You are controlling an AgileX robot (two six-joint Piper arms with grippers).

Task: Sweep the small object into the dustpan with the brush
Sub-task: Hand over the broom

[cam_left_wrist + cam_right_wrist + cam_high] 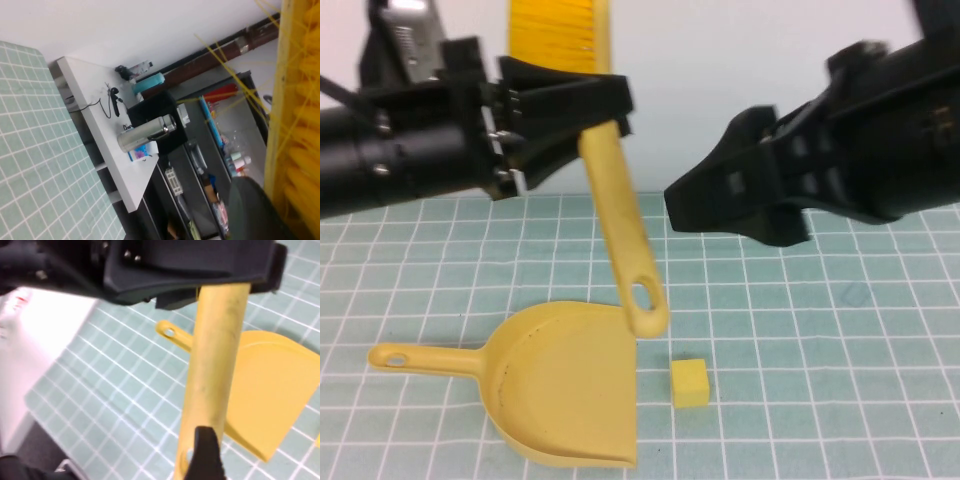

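Two grippers hang over the table: our left gripper [582,105] has its fingers clamped on the stiff, light brush [616,215] just below its bristles, handle dangling beyond them toward the dustpan [565,385] and the small cube [689,382], while our right gripper [715,195], fingers parted and empty, waits beside the handle

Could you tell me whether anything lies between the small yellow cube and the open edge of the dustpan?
Nothing visible does. The cube sits on the mat just beside the dustpan's open edge. The left gripper holds the brush above, bristles up; the right gripper hovers beside the handle.
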